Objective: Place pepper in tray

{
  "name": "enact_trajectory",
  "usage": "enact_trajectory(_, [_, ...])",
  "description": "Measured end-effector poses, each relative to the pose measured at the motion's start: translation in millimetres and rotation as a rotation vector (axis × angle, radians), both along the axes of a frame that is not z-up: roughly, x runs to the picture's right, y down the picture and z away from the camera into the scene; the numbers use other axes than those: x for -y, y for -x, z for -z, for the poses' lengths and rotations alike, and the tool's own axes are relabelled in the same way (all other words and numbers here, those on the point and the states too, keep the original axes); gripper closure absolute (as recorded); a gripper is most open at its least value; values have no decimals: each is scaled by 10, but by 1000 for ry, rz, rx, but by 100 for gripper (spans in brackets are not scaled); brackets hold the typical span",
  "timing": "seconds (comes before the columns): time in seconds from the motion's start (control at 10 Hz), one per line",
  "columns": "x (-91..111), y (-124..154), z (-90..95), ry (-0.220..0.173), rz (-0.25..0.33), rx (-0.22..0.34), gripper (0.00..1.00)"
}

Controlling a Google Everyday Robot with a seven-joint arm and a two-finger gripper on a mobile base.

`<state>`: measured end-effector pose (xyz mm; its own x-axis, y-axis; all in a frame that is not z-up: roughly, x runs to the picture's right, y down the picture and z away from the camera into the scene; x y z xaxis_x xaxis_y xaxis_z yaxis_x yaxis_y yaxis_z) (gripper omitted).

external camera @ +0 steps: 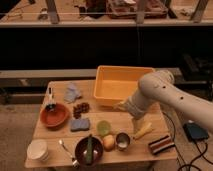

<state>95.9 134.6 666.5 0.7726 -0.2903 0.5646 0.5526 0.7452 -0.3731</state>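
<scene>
While the long, slim, dark green pepper (89, 148) lies inside the dark round bowl (79, 151) at the near edge of the wooden table (54, 135), a pale green disc (103, 127) sits just beyond it and a small metal cup (122, 141) to its right. Farther back stands the big rectangular yellow-orange plastic tray (120, 80). The white arm's gripper (120, 106) hovers by the tray's near wall, well apart from the pepper; it is parted.

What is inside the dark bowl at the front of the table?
A long dark green pepper lies in the dark bowl. Anything under it is hidden. The gripper is away from it, by the front wall of the yellow tray.
</scene>
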Motion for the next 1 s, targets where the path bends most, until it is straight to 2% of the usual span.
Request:
enact_trajectory(0.2, [-79,186,-68,92,-98,-55,20])
enact_trajectory(0.3, [-130,320,-96,154,-210,-57,20])
enact_trajectory(0.4, [-158,464,-99,200,-312,-29,20])
enact_trajectory(0.5, [-164,545,-91,220,-367,-20,20])
enact_trajectory(0.8, [-301,784,-144,261,-463,3,20])
enact_trajectory(1.0, [-493,990,-263,301,-473,31,20])
